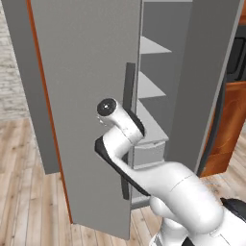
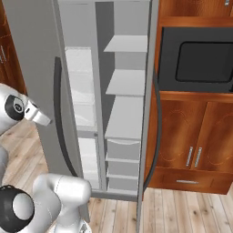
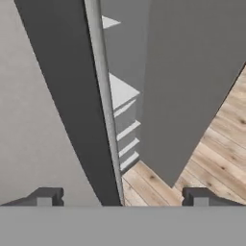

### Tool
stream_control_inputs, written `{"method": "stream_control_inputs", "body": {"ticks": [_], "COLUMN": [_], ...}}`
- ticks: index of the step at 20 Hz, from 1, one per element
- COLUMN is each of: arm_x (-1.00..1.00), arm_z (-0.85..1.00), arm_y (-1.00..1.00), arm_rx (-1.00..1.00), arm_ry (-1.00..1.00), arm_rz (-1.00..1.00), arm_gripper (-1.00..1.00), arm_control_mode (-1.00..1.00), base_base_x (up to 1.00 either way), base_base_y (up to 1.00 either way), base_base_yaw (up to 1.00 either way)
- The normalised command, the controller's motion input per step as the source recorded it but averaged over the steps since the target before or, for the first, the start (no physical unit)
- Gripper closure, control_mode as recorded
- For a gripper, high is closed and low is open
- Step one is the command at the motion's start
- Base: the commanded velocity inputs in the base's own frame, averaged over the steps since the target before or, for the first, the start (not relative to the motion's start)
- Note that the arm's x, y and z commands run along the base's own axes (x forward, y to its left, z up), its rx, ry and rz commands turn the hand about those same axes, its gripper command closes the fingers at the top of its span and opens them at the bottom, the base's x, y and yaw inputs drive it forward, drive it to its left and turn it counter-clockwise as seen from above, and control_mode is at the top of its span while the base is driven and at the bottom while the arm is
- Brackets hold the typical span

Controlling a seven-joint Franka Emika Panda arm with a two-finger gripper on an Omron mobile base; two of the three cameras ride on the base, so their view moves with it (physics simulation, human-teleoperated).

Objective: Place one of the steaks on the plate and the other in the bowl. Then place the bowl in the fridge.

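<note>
Facing the fridge (image 2: pixel 123 113), we see its grey left door (image 1: pixel 91 96) swung open, pale shelves (image 2: pixel 125 82) bare inside. Our gripper (image 3: pixel 122 197) hangs at that door's edge, beside the dark vertical handle (image 1: pixel 129 86), fingers (image 3: pixel 45 196) spread wide apart, clamped on nothing. Right of the fridge stands a wooden cabinet (image 2: pixel 191 145) with a black microwave (image 2: pixel 200 59).
</note>
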Motion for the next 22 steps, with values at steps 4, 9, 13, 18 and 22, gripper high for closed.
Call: {"method": "stream_control_inputs", "body": {"ticks": [4, 9, 13, 18, 22], "arm_x": [-0.18, 0.25, 0.60, 0.91, 0.99], "arm_z": [0.09, 0.03, -0.16, -0.30, -0.12], "arm_y": [-1.00, -0.98, -0.76, -0.56, -0.03], "arm_rx": [0.56, 0.50, 0.41, 0.38, 0.22], "arm_ry": [0.09, 0.00, 0.00, 0.00, 0.23], "arm_rz": [-0.06, -0.08, -0.02, 0.00, 0.06], "arm_gripper": [-1.00, -1.00, -1.00, -1.00, -1.00], "arm_control_mode": [-1.00, -1.00, -1.00, -1.00, -1.00], "base_base_x": [0.00, 0.00, 0.00, 0.00, 0.00], "base_base_y": [0.00, 0.00, 0.00, 0.00, 0.00], "base_base_yaw": [0.00, 0.00, 0.00, 0.00, 0.00]}}
